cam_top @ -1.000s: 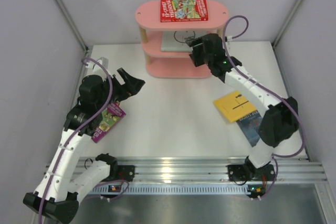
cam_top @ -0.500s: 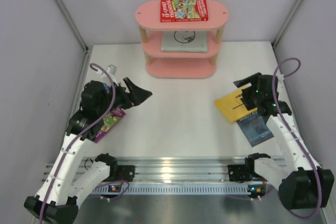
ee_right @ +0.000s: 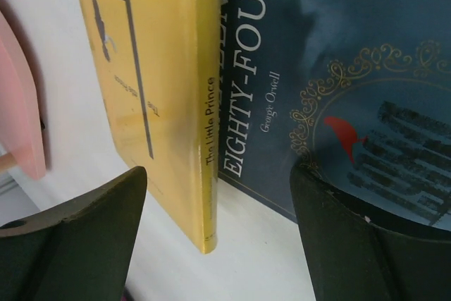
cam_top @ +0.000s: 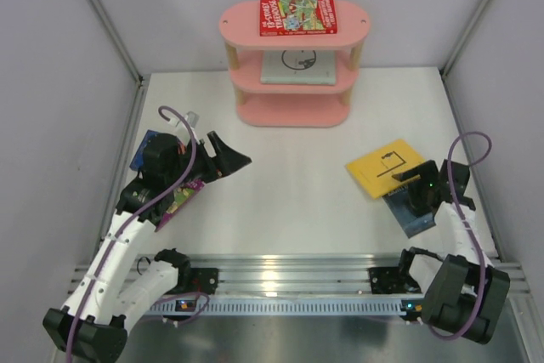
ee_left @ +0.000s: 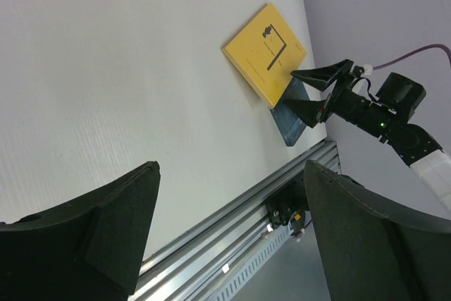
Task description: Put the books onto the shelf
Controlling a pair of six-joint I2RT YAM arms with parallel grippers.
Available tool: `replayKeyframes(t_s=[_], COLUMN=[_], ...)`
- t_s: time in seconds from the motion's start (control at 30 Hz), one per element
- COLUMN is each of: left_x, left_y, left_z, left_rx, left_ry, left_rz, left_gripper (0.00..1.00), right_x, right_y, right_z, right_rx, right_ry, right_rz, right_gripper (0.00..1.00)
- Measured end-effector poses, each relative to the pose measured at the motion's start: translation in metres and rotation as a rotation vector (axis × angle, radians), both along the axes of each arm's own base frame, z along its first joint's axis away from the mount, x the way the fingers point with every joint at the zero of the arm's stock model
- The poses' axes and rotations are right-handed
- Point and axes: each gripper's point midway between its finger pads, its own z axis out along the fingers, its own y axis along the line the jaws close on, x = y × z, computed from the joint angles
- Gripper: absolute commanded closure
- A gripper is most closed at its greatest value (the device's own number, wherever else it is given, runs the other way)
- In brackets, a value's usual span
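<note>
The pink shelf stands at the back with a red book on its top board and a pale grey-green book on the middle one. A yellow book lies at the right, overlapping a dark navy book. My right gripper is open low over the seam between these two, holding nothing. My left gripper is open and empty above bare table. A purple book and a blue book lie partly hidden under the left arm.
The metal rail runs along the near edge. Grey walls close in the table on both sides and at the back. In the right wrist view an edge of the shelf shows at far left.
The right arm pulled back from the shelf's middle tier, swung to the right front and dropped over the yellow and navy books. The left arm shifted slightly toward the near edge.
</note>
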Motion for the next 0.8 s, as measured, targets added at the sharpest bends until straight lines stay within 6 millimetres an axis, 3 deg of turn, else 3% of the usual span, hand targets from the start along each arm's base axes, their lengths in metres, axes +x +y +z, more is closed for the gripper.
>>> replayKeyframes(t_s=[0.07, 0.27, 0.57, 0.8], left_x=[0.001, 0.004, 0.007, 0.009], left_y=[0.0, 0.0, 0.0, 0.002], left_z=[0.0, -0.003, -0.001, -0.003], left_rx=[0.0, 0.005, -0.007, -0.007], left_ry=[0.0, 0.008, 0.004, 0.006], left_rz=[0.0, 0.007, 0.025, 0.045], left_gripper=[0.13, 0.14, 0.15, 0.15], right_x=[-0.002, 0.016, 0.021, 0.027], right_y=[0.002, 0.0, -0.004, -0.004], right_z=[-0.01, -0.01, -0.013, -0.014], right_rx=[0.016, 0.024, 0.031, 0.053], right_ry=[-0.007, -0.147, -0.221, -0.276], right_rz=[0.001, -0.011, -0.045, -0.026], right_gripper=[0.19, 0.35, 0.53, 0.91])
